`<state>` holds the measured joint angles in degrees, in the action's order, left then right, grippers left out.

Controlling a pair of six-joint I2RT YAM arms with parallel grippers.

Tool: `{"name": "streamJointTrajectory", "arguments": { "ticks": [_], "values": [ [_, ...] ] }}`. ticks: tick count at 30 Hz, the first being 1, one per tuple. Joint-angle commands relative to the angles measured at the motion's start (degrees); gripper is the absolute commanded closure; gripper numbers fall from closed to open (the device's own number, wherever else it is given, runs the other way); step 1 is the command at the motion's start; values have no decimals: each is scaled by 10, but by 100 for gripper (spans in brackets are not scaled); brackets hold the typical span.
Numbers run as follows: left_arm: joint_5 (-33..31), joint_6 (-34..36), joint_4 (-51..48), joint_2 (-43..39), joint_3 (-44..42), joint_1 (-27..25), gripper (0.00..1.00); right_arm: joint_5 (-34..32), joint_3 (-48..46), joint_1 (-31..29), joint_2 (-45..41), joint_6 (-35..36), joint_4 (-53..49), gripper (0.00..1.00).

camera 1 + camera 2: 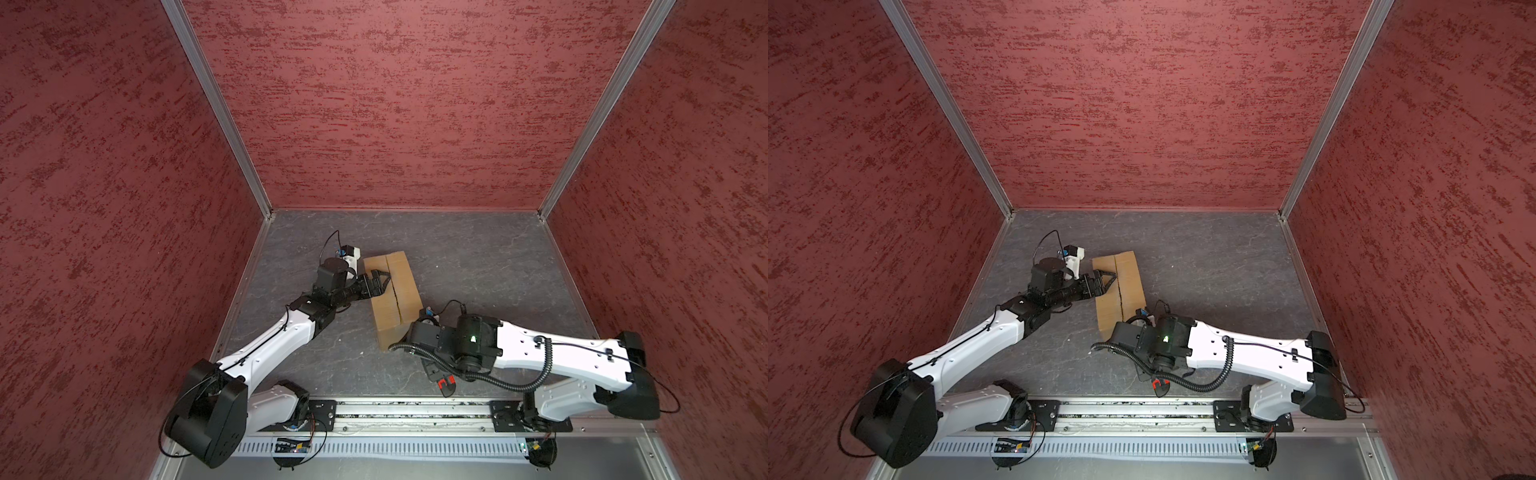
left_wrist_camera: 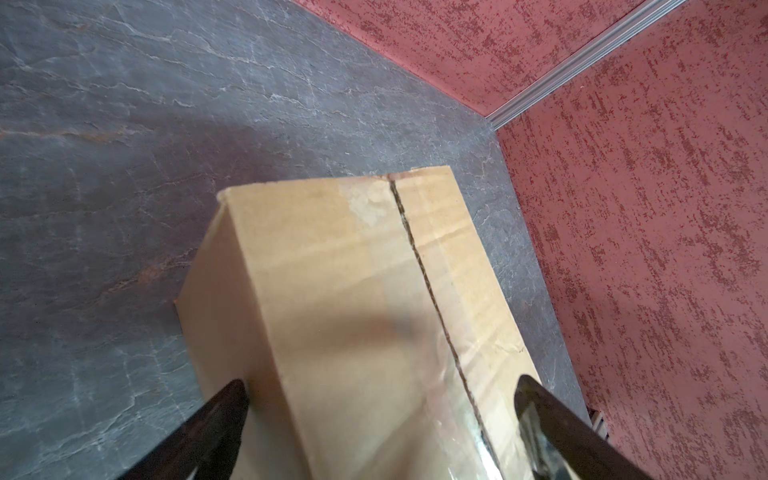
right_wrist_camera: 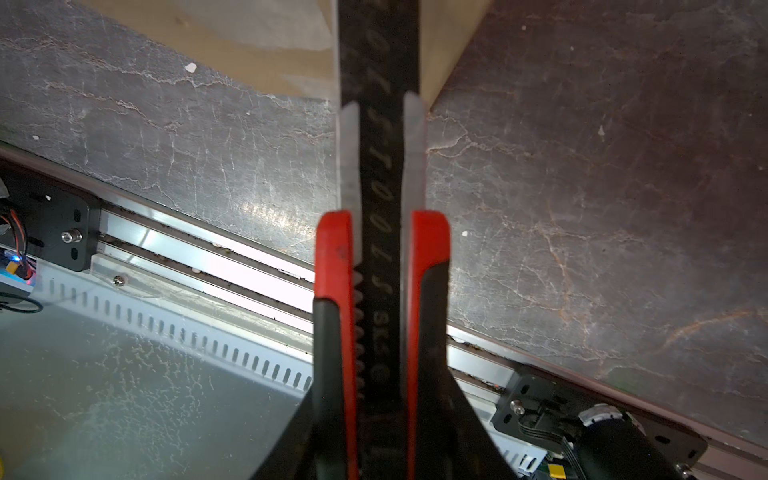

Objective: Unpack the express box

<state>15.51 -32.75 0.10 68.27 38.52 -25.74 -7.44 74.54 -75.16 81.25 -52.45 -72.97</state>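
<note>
Clamped closest to the right wrist lens, the red-and-black utility knife [image 3: 380,208] is sitting between the narrowed jaws of the right gripper [image 3: 380,374], its far end running out of frame toward the express box [image 1: 395,299]. In both top views this arm's wrist is hiding the gripper and the box's near corner. Flaps are lying shut along a dark centre seam, concealing any contents. The box is resting on the grey table [image 1: 478,270], left of centre. The left gripper [image 2: 380,384], reaching in low, is straddling one long top edge with jaws spread wide; whether they are touching the cardboard is unclear.
</note>
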Motion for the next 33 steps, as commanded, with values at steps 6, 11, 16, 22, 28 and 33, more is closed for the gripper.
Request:
{"name": "streamJointTrajectory", "arguments": {
  "ticks": [6,11,16,22,28,33],
  "values": [
    [-3,-14,17,-1,-13,-18,0,-31,22,5,8,-1,-7,98],
    [-6,-19,20,-1,-12,-29,0,-35,22,7,9,1,-2,98],
    [-9,-19,19,1,-12,-37,0,-35,22,9,9,3,4,98],
    [-11,-21,19,1,-15,-41,0,-36,21,15,11,9,12,98],
    [-14,-26,21,-1,-18,-51,0,-37,22,22,11,13,21,98],
    [-19,-34,18,-1,-15,-66,0,-35,21,27,12,15,22,98]
  ]
}}
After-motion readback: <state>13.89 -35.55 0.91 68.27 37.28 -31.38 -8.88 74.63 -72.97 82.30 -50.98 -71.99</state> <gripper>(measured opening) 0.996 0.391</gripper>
